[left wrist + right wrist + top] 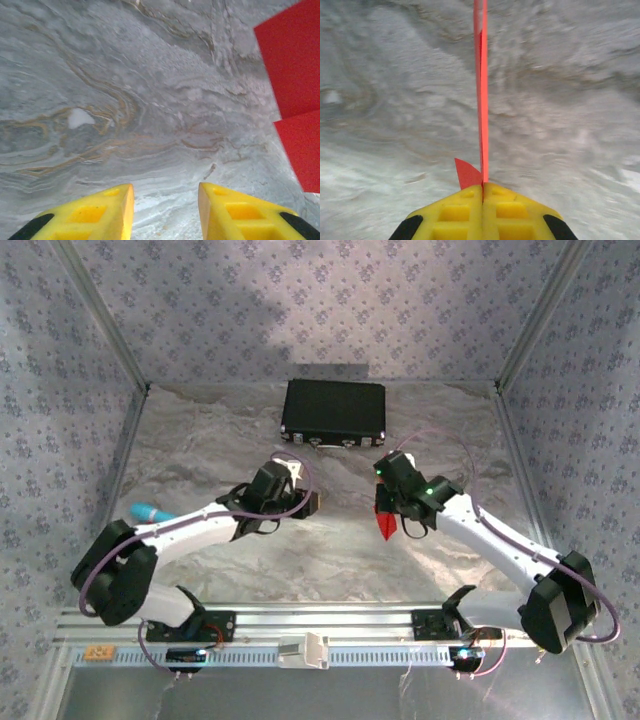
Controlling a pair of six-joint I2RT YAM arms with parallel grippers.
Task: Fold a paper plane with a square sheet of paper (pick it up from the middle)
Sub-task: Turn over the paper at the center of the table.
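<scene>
Marbled tabletop [330, 570]; paper plane [385, 527] partly behind right pincer [483, 189]

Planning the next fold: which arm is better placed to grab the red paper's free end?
Probably left. The right gripper is shut on the red paper, holding it edge-on; the left gripper is open and empty, the paper beside it.
</scene>
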